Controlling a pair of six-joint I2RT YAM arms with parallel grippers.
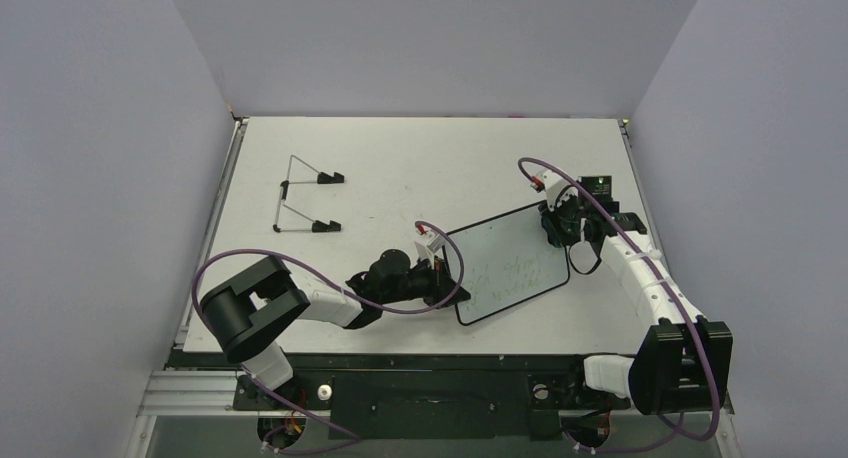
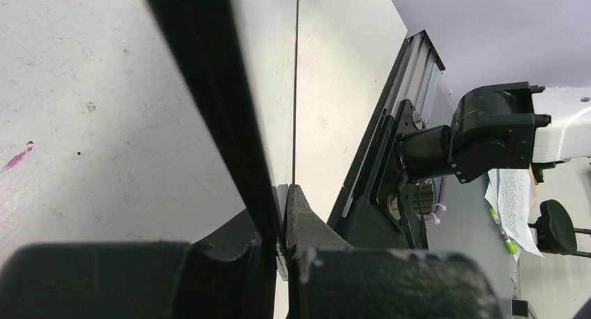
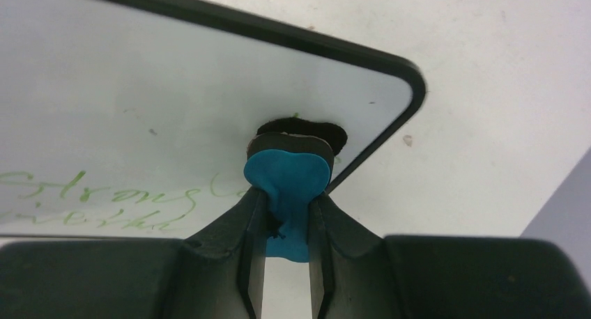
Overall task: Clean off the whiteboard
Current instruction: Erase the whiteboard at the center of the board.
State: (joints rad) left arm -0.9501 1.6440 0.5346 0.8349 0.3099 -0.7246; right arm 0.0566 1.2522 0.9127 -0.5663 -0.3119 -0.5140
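Note:
The whiteboard [image 1: 515, 258] lies right of the table's middle, white with a black rim and faint green handwriting [image 3: 90, 197]. My left gripper [image 1: 447, 275] is shut on the board's left edge, seen edge-on in the left wrist view [image 2: 216, 110]. My right gripper [image 1: 557, 228] is shut on the blue-and-black eraser [image 3: 287, 187] and presses its black pad onto the board near the far right corner [image 3: 411, 82]. In the right wrist view the green writing sits left of the eraser.
A thin wire stand with black feet [image 1: 303, 194] lies at the far left of the table [image 1: 420, 168]. Grey walls close in the left, back and right. The black frame rail [image 1: 430, 360] runs along the near edge.

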